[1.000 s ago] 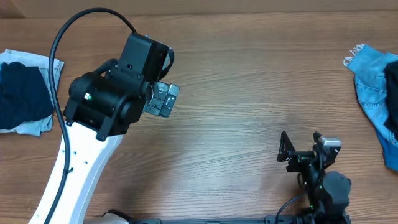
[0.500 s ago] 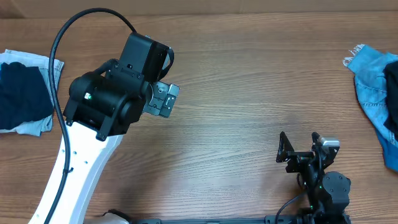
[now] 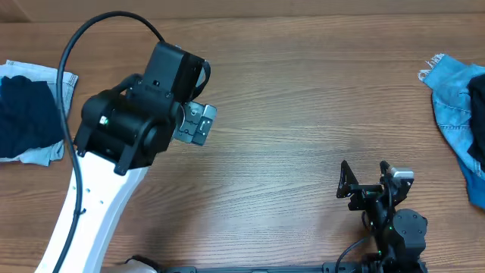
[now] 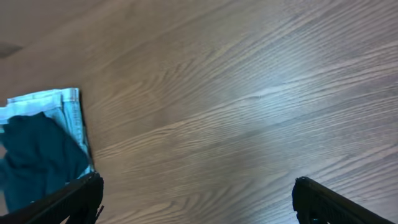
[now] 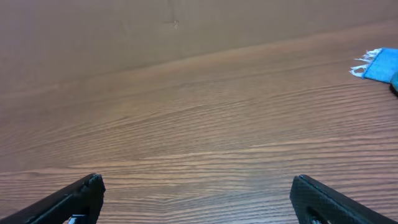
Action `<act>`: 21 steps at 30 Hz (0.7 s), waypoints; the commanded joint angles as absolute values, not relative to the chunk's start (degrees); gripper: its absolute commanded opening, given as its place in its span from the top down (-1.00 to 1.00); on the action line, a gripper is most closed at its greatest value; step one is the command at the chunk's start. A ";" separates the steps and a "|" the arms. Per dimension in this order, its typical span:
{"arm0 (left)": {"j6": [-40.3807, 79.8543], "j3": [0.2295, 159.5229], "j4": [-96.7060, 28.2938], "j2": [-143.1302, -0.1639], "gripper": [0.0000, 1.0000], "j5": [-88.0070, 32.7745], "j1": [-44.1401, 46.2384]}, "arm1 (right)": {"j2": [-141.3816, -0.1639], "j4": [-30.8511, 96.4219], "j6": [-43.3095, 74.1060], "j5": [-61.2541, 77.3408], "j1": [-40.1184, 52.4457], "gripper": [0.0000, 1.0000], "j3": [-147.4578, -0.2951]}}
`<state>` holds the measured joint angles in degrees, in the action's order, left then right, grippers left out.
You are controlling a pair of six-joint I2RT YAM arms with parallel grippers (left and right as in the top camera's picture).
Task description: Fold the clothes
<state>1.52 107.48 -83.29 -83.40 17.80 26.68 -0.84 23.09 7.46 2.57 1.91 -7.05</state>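
Navy garment (image 3: 26, 114) on pale denim (image 3: 38, 73), left tool (image 4: 196, 190) spread, empty

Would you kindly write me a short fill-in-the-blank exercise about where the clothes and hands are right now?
1. The dark navy soft garment sits at the wooden table's ___ edge.
2. The bright blue denim piece sits at its ___ edge.
3. The left hand and right hand are both ___, holding nothing.
Missing: left; right; open.

Soft, even light — pale sheen on the table (image 4: 267, 93), wrist views slightly blurred.
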 commanded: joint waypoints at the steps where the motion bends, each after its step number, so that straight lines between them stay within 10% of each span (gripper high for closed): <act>1: 1.23 104.77 -75.02 -77.47 -1.00 17.98 20.80 | -0.16 22.79 7.44 2.61 1.74 -1.00 -6.74; 6: -0.23 85.95 -52.21 -65.30 -1.00 0.80 7.07 | -0.16 22.79 7.44 2.61 1.74 -1.00 -6.74; 21: 1.54 25.87 -21.85 -23.83 -1.00 0.34 5.69 | -0.16 22.79 7.44 2.61 1.74 -1.00 -6.74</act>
<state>0.47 32.16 -24.25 -29.89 1.19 5.96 -0.80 23.00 7.46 2.57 1.91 -7.03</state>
